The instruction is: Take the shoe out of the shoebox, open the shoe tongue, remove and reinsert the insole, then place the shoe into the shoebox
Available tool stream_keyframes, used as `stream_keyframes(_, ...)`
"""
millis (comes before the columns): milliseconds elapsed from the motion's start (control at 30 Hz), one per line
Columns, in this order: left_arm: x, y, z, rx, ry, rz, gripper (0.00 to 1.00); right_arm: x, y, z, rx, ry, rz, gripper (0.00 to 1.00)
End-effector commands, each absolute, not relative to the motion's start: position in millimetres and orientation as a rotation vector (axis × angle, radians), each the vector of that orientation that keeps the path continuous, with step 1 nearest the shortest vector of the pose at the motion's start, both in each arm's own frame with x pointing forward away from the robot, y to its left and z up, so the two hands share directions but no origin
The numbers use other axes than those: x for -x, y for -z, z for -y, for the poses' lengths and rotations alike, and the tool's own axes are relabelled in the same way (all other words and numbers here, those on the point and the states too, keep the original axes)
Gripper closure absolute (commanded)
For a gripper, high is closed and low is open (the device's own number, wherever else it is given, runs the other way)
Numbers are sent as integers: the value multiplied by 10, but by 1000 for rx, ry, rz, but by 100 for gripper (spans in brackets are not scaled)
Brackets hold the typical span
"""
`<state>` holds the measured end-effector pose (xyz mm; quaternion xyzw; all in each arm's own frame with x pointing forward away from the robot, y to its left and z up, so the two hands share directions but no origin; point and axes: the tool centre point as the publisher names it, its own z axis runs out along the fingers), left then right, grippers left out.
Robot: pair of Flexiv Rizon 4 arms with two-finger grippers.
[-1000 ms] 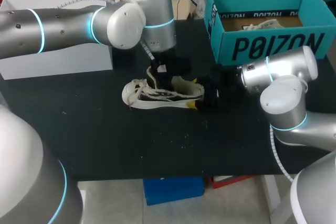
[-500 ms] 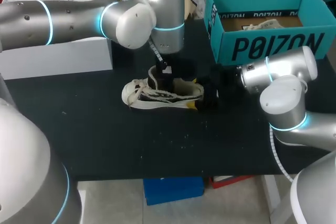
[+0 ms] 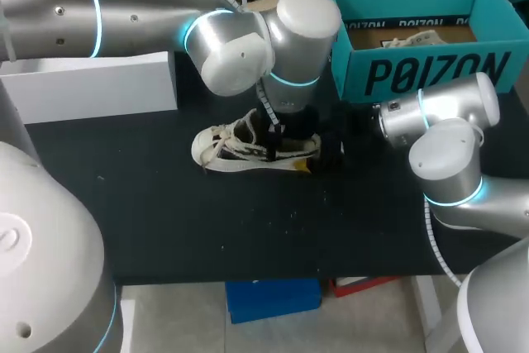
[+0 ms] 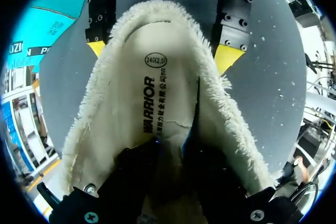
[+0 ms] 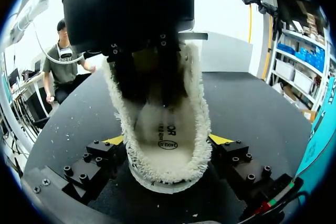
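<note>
Shoe — right gripper clamps heel, left gripper down inside.

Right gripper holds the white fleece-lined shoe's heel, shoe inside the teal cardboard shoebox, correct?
No: head view shows the white fleece-lined shoe on the black table, outside the teal cardboard shoebox. Right gripper does hold its heel.

Between the right jaws, the shoe is showing a shaggy fleece collar around a smooth printed insole. Under them the table is looking matt, dark and speckled; the shoebox nearby is looking like matt card.
</note>
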<state>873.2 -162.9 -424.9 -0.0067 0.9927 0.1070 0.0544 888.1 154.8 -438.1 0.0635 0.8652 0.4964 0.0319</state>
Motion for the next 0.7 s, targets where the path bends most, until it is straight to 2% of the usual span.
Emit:
stream_keyframes(33,-8631,4501,1526,4,-392,-2701,54,-8905,4388,-1530,-198,-1527,-2666,100)
stream_keyframes(100,-8657,4522,1500,-7,-419,-2663,52,-8905,4388,-1530,-198,-1527,-2666,100)
stream_keyframes(200,-8718,4537,1430,10,-458,-2570,58,-8905,4388,-1530,-198,-1527,-2666,100)
stream_keyframes(467,-8887,4499,1320,166,-422,-2395,61,-8905,4388,-1530,-198,-1527,-2666,100)
stream_keyframes(700,-9041,4433,1287,288,-304,-2363,67,-8905,4388,-1530,-198,-1527,-2666,100)
